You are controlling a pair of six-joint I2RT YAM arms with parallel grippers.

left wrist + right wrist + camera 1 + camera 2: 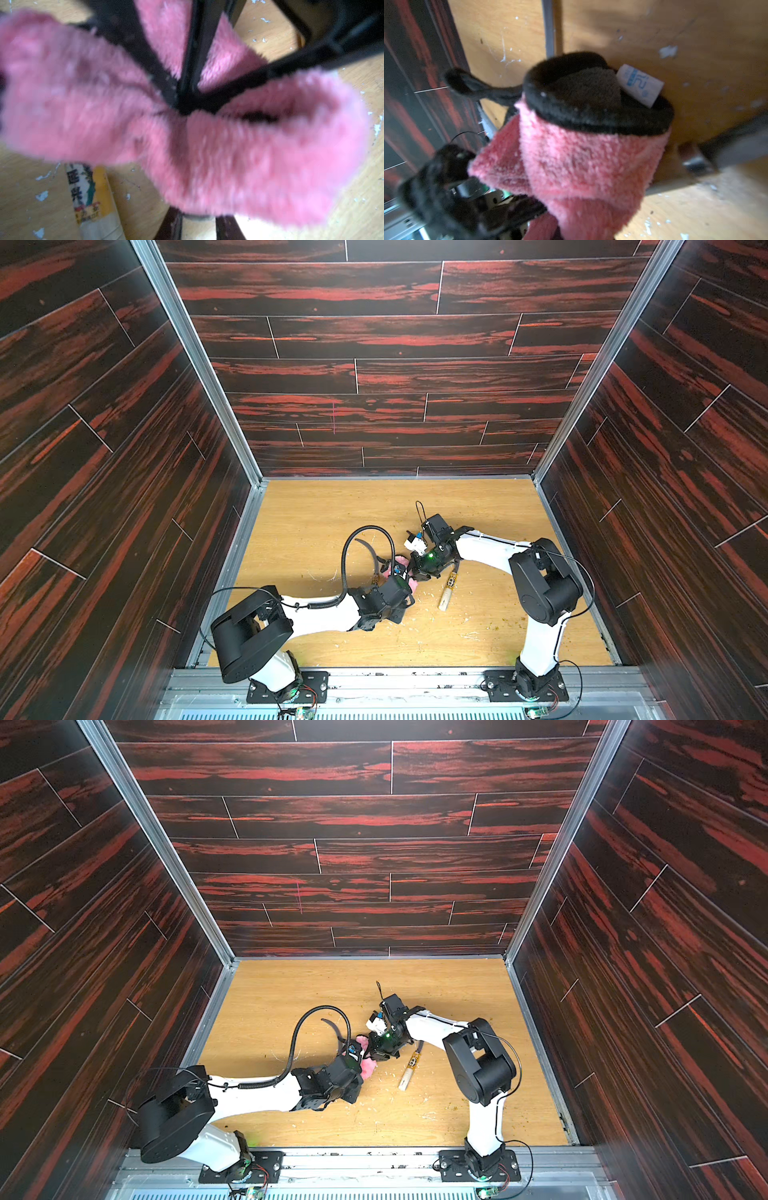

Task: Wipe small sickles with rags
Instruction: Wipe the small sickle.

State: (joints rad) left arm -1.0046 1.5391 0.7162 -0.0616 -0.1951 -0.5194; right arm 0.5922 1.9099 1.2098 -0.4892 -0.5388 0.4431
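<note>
Holding the rag: my right fingers [419,573], clamped shut. In the right wrist view the pink rag [583,166] rises straight off them in a bunched cone.
Rag trim: black edging on top, with a white tag [640,85] printed in blue and a black loop [467,83] curling off one side.
Left fingers [171,225]: closed as well, and the rag is draped right across them. What they pinch underneath, I can't tell.
Rag position: bunched between the two sets of fingers near the middle of the tabletop [316,522], with pink showing in both top views.
Black bands over the rag, left wrist view: could be edging or fingers, too blurred for me to call.
Left sickle [370,549]: lying on the tabletop just beside my left fingers. The dark blade curves toward the back wall, there is a yellow label band [91,195] at the neck, and the handle runs under the left wrist.
Right sickle [444,601]: flat on the tabletop just beside my right fingers. The pale handle points toward the front rail, the neck is banded, and the blade is hidden under the right arm in the top views.
Litter: pale chips [469,635] scattered over the tabletop around both sickles.
</note>
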